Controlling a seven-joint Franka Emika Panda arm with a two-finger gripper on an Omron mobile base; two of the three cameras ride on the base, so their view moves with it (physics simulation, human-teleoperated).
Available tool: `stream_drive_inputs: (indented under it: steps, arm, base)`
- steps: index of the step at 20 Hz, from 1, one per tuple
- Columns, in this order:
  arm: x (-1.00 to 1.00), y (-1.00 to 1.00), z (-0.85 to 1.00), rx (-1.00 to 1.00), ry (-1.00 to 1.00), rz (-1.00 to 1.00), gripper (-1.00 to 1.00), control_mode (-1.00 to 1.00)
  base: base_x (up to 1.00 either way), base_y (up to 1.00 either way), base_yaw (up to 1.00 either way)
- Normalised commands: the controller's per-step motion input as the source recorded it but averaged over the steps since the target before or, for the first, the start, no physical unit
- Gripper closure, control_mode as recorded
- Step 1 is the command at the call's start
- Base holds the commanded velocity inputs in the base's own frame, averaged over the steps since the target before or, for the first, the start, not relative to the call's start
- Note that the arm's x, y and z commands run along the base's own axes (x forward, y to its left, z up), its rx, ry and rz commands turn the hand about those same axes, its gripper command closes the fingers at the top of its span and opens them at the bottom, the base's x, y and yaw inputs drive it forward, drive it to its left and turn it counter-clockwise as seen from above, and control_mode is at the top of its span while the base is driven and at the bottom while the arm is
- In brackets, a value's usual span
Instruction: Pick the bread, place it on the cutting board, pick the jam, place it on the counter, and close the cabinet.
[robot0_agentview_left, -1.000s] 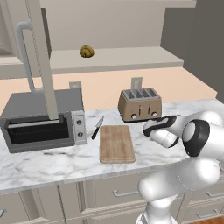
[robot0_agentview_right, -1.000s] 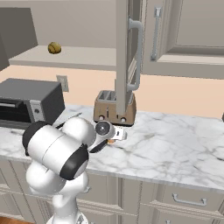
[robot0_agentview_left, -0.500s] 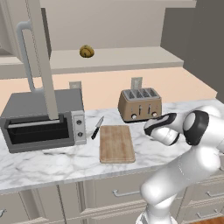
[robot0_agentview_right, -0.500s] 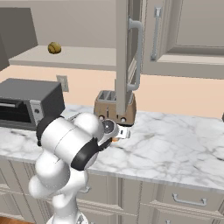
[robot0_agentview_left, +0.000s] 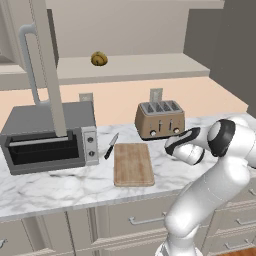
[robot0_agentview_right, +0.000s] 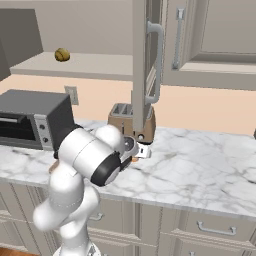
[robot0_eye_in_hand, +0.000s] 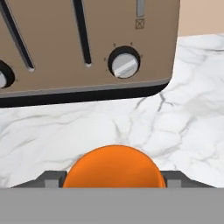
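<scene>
The jaws are closed on the jam (robot0_eye_in_hand: 114, 167), held low by the gripper (robot0_agentview_right: 141, 151) over the counter (robot0_agentview_right: 200, 165) before the toaster (robot0_agentview_left: 160, 119). The arm is folded, forearm level. From the left are seen the toaster oven (robot0_agentview_left: 49, 136), knife (robot0_agentview_left: 111, 145) and bare cutting board (robot0_agentview_left: 132, 164); the bread (robot0_agentview_left: 99, 58) sits on the shelf beside the open cabinet (robot0_agentview_left: 46, 70) door. Since a second ago the elbow has been raised

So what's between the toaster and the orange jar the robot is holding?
Nothing at all. In the hand view, just bare white marble counter lies between the toaster and the jam.
</scene>
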Motion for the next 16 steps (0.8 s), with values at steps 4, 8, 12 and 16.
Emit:
stream_drive_inputs:
  steps: [4,8,12,16]
  arm:
    - [0.01,-0.03,-0.26,0.0,0.0,0.0,1.0,-1.0]
    - [0.0,-0.02,-0.22,0.0,-0.01,0.0,1.0,-1.0]
    - [0.0,-0.01,-0.19,0.0,-0.01,0.0,1.0,-1.0]
    - [0.0,0.0,-0.03,0.0,0.0,0.0,1.0,-1.0]
  base:
    - [0.0,0.0,0.0]
    - [0.0,0.0,0.0]
    - [0.0,0.0,0.0]
    - [0.0,0.0,0.0]
